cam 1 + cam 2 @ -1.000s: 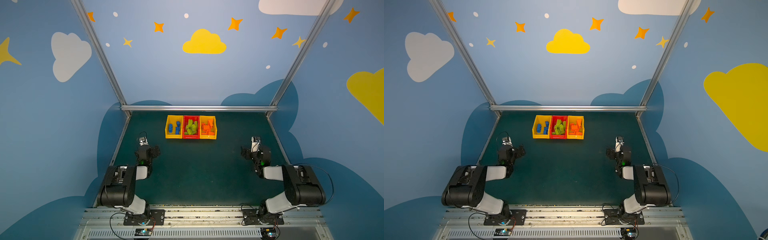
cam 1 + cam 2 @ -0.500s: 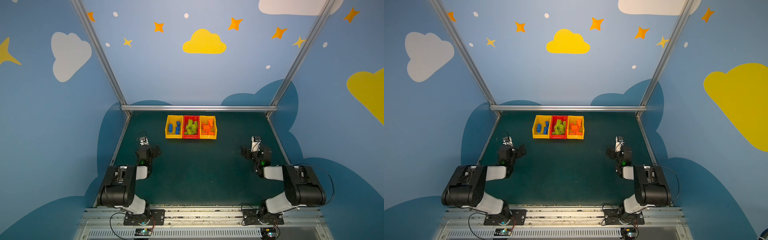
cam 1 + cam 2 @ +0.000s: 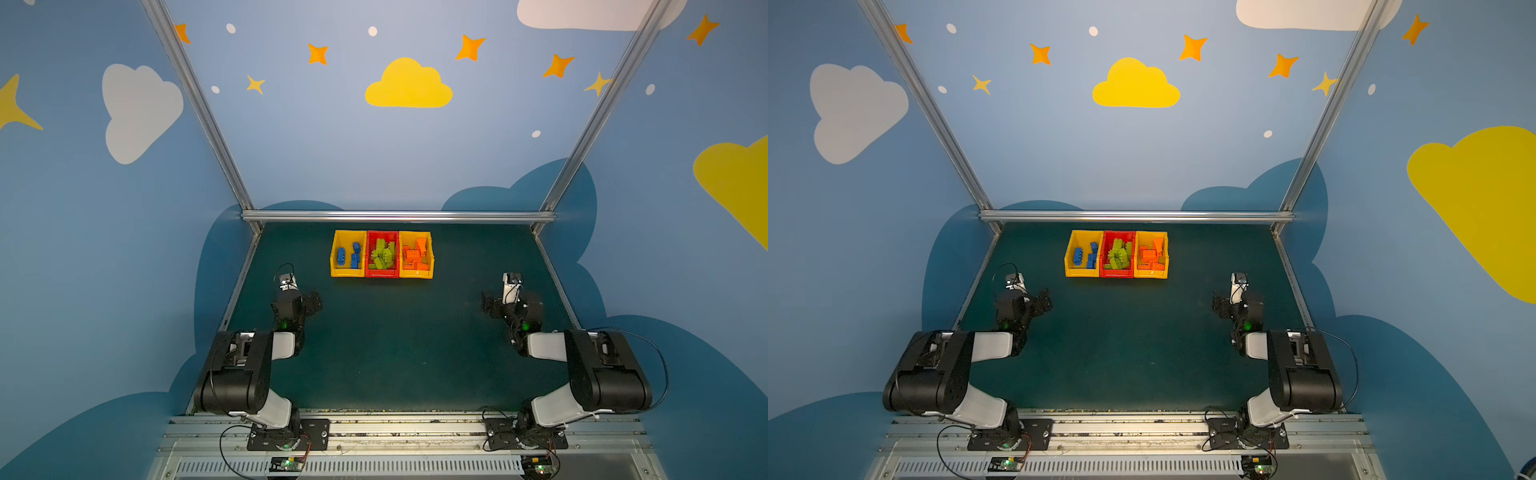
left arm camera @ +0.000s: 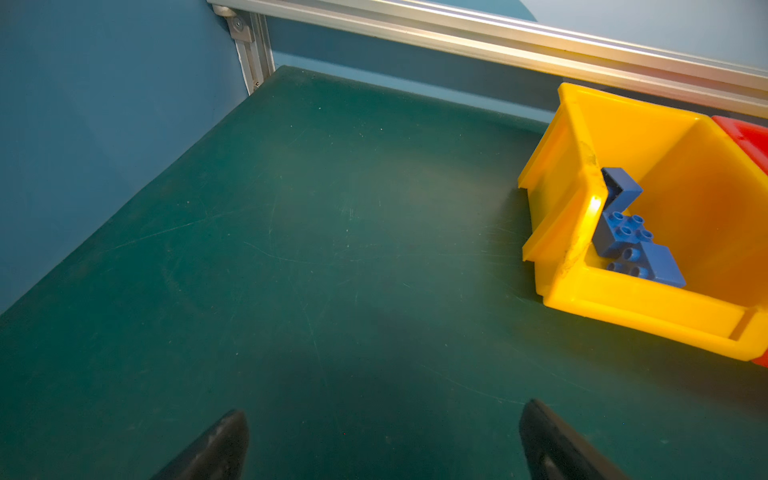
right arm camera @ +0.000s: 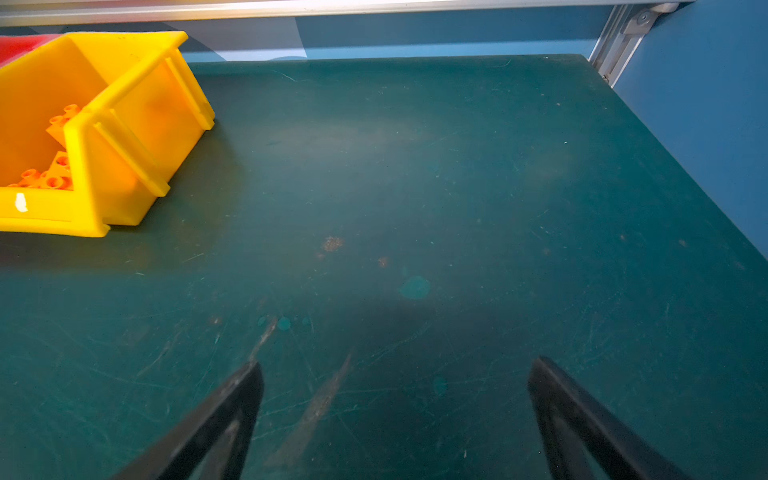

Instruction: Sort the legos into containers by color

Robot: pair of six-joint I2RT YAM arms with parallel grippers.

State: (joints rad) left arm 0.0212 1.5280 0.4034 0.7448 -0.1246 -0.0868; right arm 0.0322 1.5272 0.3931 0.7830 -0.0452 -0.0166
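Note:
Three containers stand side by side at the back middle of the mat in both top views. A yellow bin point(image 3: 347, 273) holds blue legos point(image 3: 348, 255), a red bin point(image 3: 381, 273) holds lime green legos point(image 3: 383, 255), and another yellow bin point(image 3: 415, 274) holds orange legos point(image 3: 414, 257). My left gripper point(image 3: 313, 300) hovers low at the left, well short of the bins, open and empty point(image 4: 382, 409). My right gripper point(image 3: 488, 305) mirrors it at the right, open and empty point(image 5: 397, 365). The left wrist view shows blue legos point(image 4: 623, 232); the right wrist view shows orange legos point(image 5: 45, 178).
A dark green mat point(image 3: 395, 340) covers the table. An aluminium rail point(image 3: 395, 216) runs along its back edge, with slanted frame posts at both back corners. Painted blue walls close in the left, right and back sides.

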